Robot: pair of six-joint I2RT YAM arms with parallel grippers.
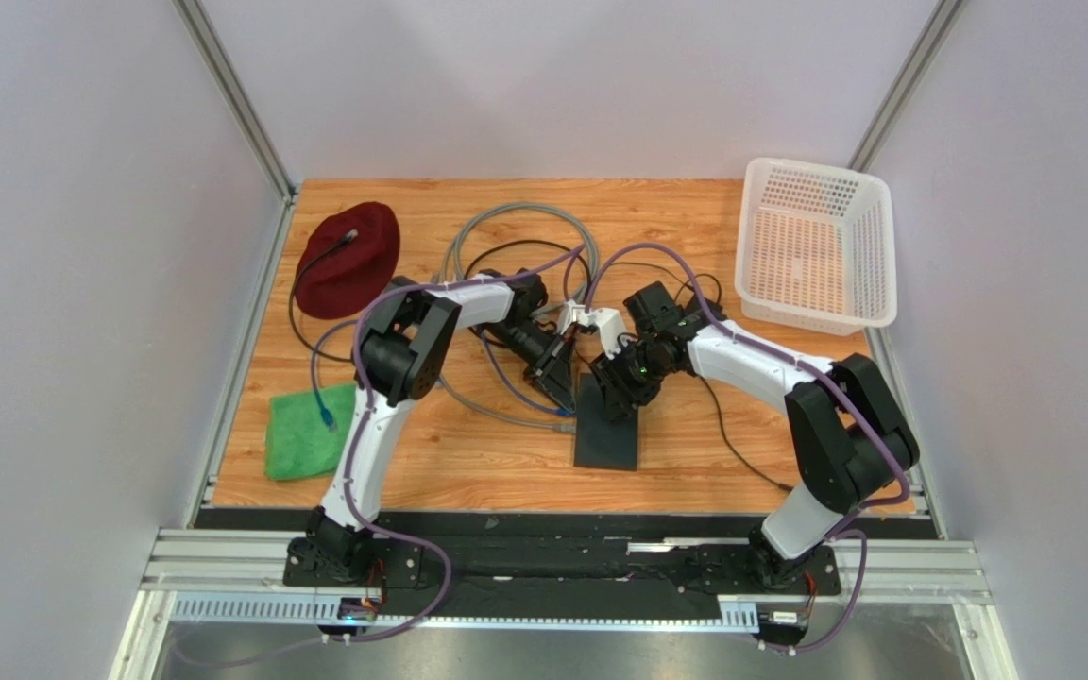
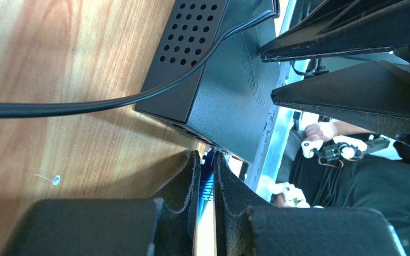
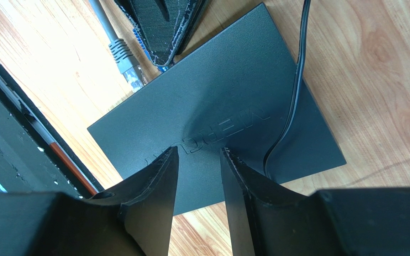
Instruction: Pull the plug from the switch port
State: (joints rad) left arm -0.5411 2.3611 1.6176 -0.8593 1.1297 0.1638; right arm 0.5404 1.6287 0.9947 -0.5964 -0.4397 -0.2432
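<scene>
The switch (image 1: 607,429) is a flat black box lying on the wooden table, its socket edge facing left. My left gripper (image 2: 207,157) is shut on the blue plug (image 2: 208,184), which meets the switch's (image 2: 228,90) socket edge. In the right wrist view the left fingers (image 3: 164,26) come in from the top with a strip of the blue plug (image 3: 158,61) at the switch's (image 3: 218,106) edge. My right gripper (image 3: 199,152) stands open, its fingertips down on the switch's top face. In the top view the left gripper (image 1: 564,371) and the right gripper (image 1: 618,386) are close together.
A grey plug (image 3: 122,53) on a grey cable sits in the switch beside the blue one. A thin black cable (image 3: 292,106) lies over the switch. A white basket (image 1: 812,241) stands back right, a dark red cloth (image 1: 348,258) back left, a green cloth (image 1: 312,429) front left.
</scene>
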